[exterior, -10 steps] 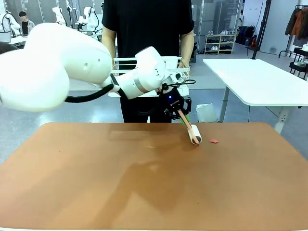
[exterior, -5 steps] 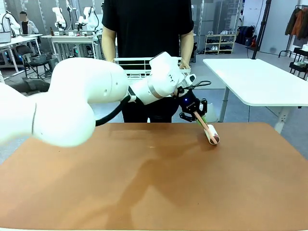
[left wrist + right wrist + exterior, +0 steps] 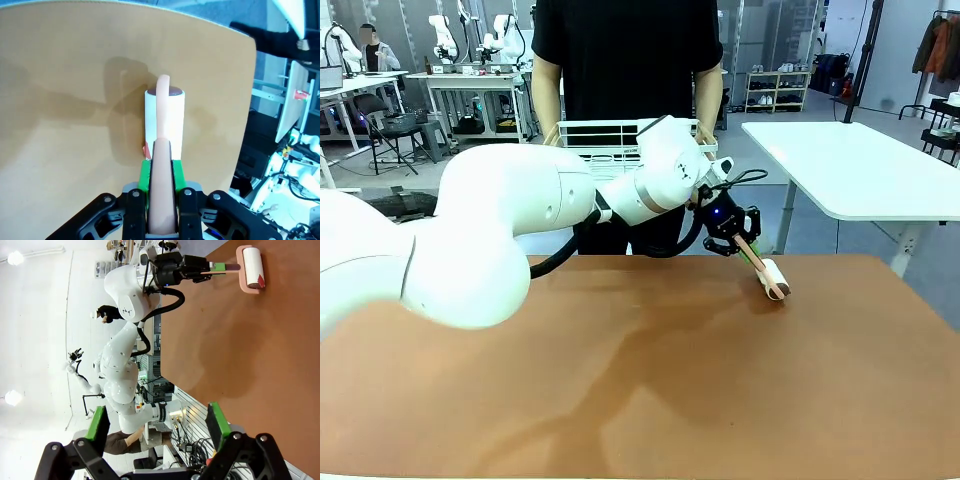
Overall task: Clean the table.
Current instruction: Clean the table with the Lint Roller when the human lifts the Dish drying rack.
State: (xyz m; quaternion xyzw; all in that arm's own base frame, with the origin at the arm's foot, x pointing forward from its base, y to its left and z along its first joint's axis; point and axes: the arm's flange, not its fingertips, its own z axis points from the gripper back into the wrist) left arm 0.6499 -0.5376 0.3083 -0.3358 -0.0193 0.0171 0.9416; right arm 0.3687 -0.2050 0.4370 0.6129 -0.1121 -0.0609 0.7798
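Observation:
The reddish-brown table (image 3: 620, 380) spreads across the front view. Near its far right edge, my left gripper (image 3: 738, 240) is shut on the pink handle of a lint roller (image 3: 776, 280), whose white roll rests on the tabletop. In the left wrist view the green pads of the left gripper (image 3: 161, 170) clamp the handle, the lint roller (image 3: 164, 117) lies flat on the table (image 3: 60, 125), and a small red scrap (image 3: 146, 149) shows at its left side. My right gripper (image 3: 157, 422) hangs open, well off from the lint roller (image 3: 251, 266), with nothing between its fingers.
A person in a black shirt (image 3: 625, 60) stands at the far side holding a white wire basket (image 3: 610, 140). A white-topped table (image 3: 850, 165) stands off to the right. The brown top's right edge lies just past the roller.
My left arm has swept the roller rightward along the far side, over the spot where the red scrap lay. The scrap no longer shows in the front view.

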